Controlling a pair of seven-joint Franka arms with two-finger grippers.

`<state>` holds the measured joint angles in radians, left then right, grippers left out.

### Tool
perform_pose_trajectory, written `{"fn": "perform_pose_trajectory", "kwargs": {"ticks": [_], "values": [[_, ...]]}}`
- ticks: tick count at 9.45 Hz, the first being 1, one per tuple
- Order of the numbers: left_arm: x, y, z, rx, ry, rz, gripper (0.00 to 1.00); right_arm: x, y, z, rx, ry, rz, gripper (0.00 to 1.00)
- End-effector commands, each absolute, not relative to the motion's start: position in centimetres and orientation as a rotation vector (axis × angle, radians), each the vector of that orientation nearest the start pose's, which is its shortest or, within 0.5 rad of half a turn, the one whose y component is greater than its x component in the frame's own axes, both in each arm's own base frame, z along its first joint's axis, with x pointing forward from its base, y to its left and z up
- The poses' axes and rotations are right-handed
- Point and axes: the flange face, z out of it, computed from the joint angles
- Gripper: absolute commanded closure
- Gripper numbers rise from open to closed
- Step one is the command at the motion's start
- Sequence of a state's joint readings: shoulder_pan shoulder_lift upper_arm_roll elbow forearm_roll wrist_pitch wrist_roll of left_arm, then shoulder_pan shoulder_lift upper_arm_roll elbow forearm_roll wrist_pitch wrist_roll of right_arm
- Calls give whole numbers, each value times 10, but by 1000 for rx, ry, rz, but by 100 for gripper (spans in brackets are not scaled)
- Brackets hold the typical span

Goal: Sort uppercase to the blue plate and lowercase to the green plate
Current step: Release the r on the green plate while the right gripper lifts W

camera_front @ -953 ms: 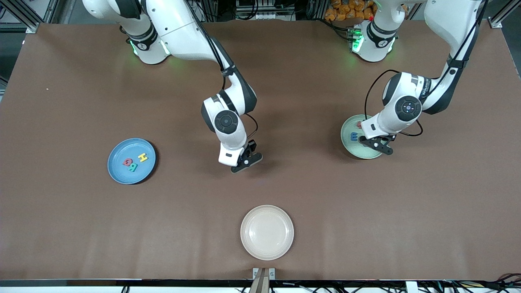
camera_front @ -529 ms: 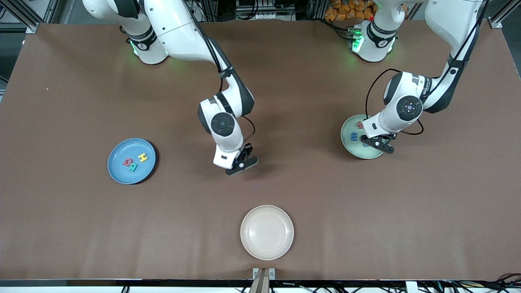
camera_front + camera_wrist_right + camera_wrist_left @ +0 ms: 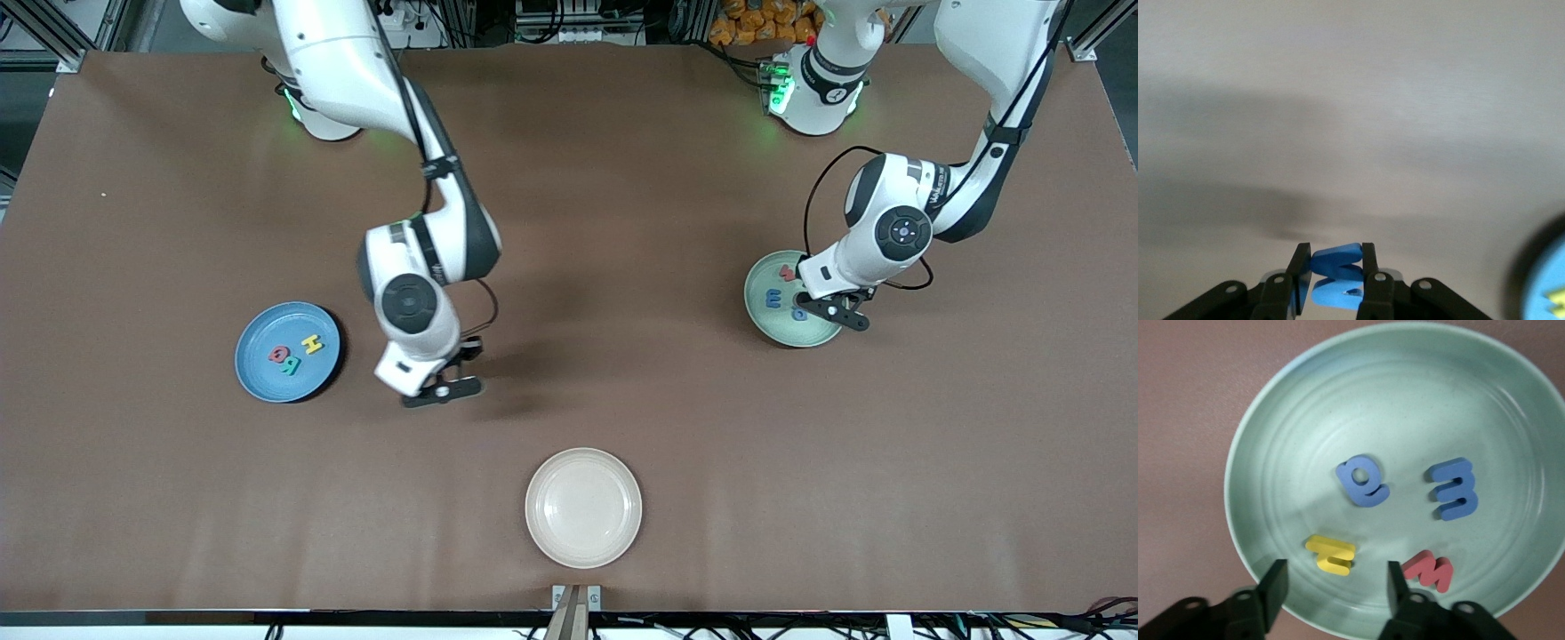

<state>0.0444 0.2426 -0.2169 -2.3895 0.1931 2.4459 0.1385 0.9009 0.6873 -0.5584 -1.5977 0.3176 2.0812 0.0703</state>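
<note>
We observe the table (image 3: 178,498) carrying three plates. The blue plate (image 3: 258,378), toward the right arm's end, holds the yellow H (image 3: 311,344), red Q (image 3: 277,354) and teal R (image 3: 290,364). The green plate (image 3: 1258,440), toward the left arm's end, holds four lowercase letters (image 3: 1363,480). The cream plate (image 3: 582,507) sits nearest the front camera. The right gripper (image 3: 1331,270), over bare table beside the blue plate, pinches the blue M (image 3: 1336,260). The left gripper (image 3: 1335,590) hangs over the green plate, fingers spread, holding nothing.
</note>
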Motion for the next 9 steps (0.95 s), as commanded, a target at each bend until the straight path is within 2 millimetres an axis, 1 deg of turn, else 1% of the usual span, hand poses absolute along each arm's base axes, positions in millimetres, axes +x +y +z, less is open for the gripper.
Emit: {"fn": "perform_pose_trajectory", "kwargs": {"ticks": [1, 2, 3, 4, 5, 6, 7, 8, 9], "values": [[495, -88, 248, -2976, 698, 160, 0, 610, 212, 296, -3176, -324, 154, 100], [515, -90, 270, -2996, 615, 126, 0, 612, 170, 299, -3152, -364, 179, 100], [537, -83, 296, -2998, 555, 89, 0, 611, 125, 297, -3127, -389, 205, 100], [558, -74, 327, -2993, 519, 61, 0, 607, 84, 291, -3103, -417, 240, 100], [577, -69, 362, -2993, 480, 27, 0, 602, 55, 285, -3083, -428, 267, 100], [594, -58, 397, -3020, 396, -55, 0, 598, 34, 278, -3073, -433, 293, 100], [609, -44, 432, -3083, 286, -116, 0, 594, 14, 273, -3064, -427, 311, 100], [621, -34, 464, -3121, 176, -188, 0, 589, -2, 265, -3058, -412, 338, 100], [627, -31, 482, -3120, 67, -234, 0, 586, -13, 261, -3053, -377, 363, 80]]}}
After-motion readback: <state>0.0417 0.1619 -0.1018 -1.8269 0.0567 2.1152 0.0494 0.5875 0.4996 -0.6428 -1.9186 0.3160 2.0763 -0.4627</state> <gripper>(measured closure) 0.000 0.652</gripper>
